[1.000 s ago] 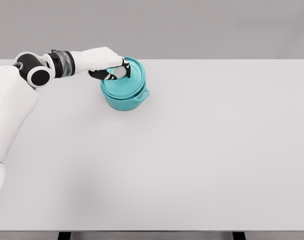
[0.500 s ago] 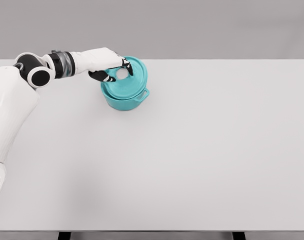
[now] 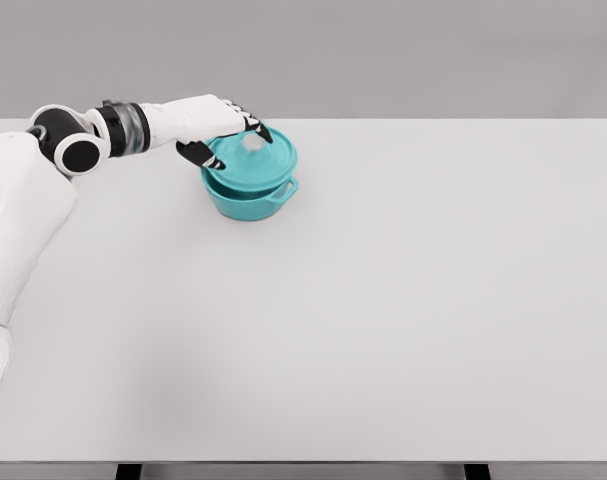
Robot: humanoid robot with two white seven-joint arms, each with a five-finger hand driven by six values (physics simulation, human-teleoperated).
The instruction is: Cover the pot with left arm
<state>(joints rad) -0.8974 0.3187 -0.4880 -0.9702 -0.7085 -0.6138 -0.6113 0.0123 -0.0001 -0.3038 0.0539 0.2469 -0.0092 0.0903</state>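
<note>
- One desk [image 3: 403,300], pale and wide, fills most of the head view; it carries a single teal pot with its lid, set near the far left part of the surface, well apart from every edge but the back one.
- One arm is in view, the white left arm [image 3: 43,190], coming in from the lower left and reaching across to the pot; the right arm does not show at all.
- One teal pot [image 3: 245,198] stands upright on the desk, with a small side handle visible at its front right.
- One teal lid [image 3: 255,160] lies on top of the pot, roughly level and lined up with the rim, its pale knob at the centre. A thin dark line shows between lid and pot body, so I cannot tell whether it is fully seated.
- One left hand [image 3: 223,135] sits at the lid's back left edge, dark fingertips spread over the lid near the knob. The fingers look loosened rather than clamped; whether they actually grip the knob I cannot tell.
- Progress, as a judgement: the covering looks essentially done. What is left appears to be letting go fully and drawing the hand clear without nudging the lid off centre.
</note>
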